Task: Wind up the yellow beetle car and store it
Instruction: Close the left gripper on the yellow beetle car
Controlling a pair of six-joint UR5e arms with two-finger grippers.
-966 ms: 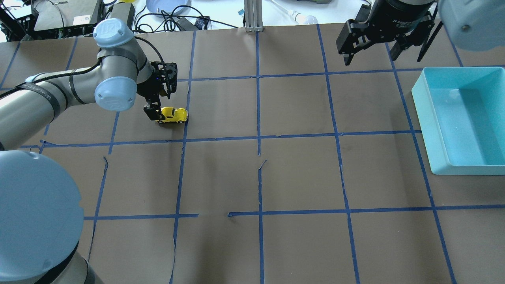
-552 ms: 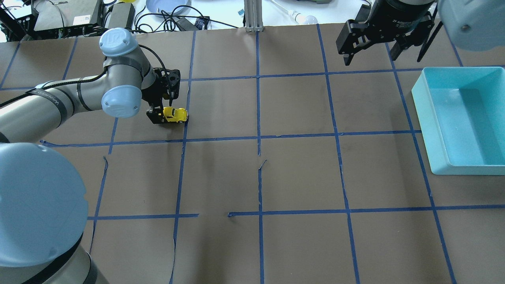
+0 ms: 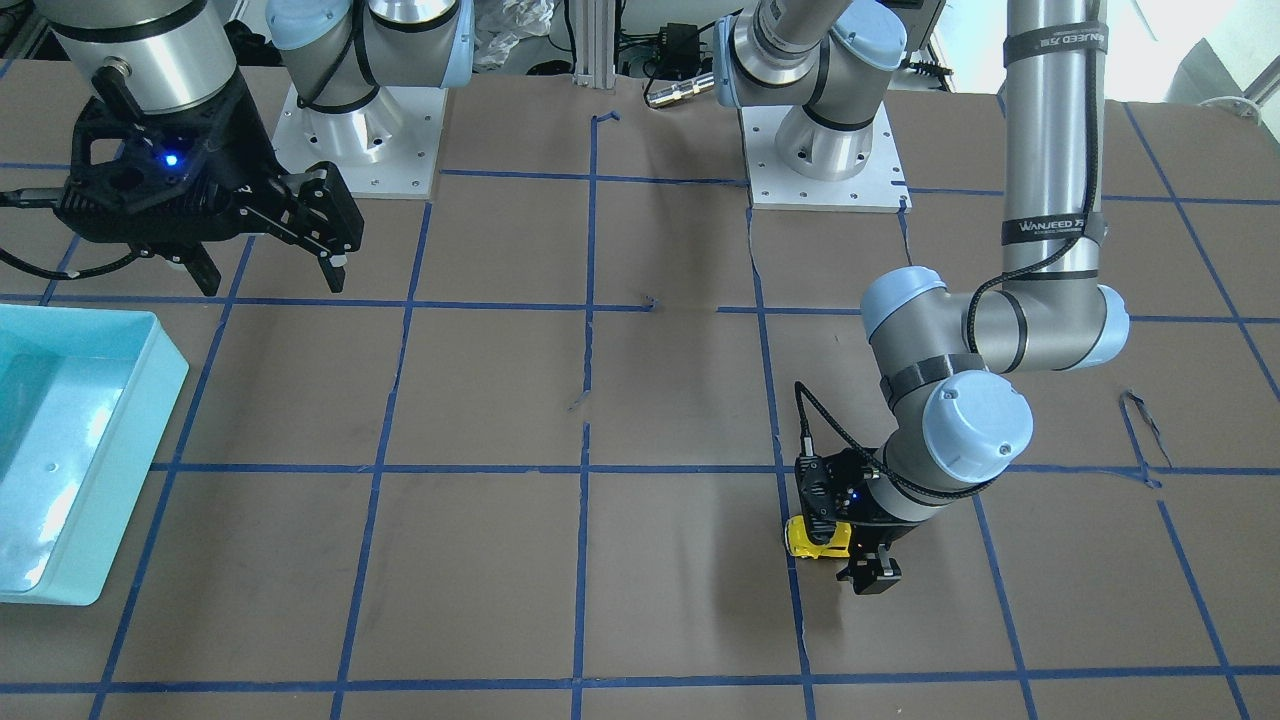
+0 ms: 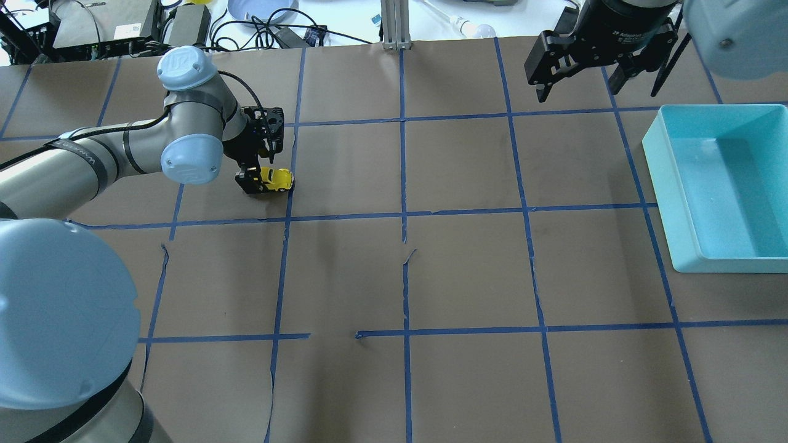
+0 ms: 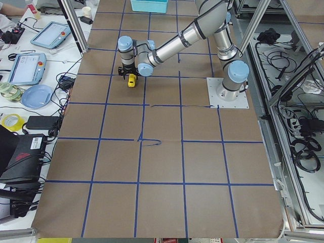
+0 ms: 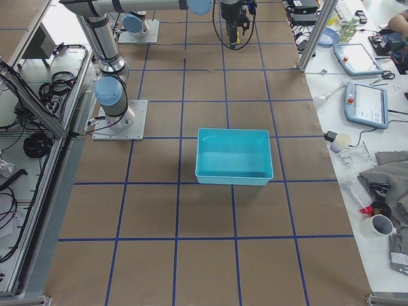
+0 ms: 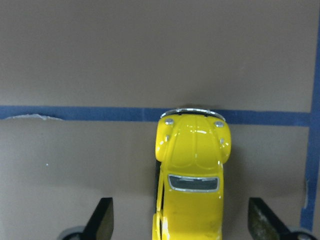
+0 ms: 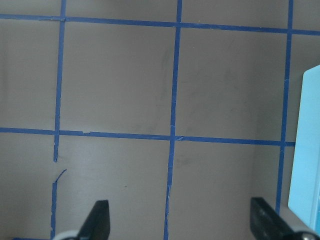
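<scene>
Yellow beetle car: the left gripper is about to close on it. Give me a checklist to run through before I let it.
1. Left gripper open: ok, jaws wide apart.
2. Yellow beetle car between the fingers: ok, a gap on each side, no contact.
3. Car upright on its wheels on the table: ok.
4. Fingertips low enough to catch the car's body: cannot tell, no view shows their height clearly.
5. Right gripper out of the way: ok, open, far across the table by the teal bin.
</scene>
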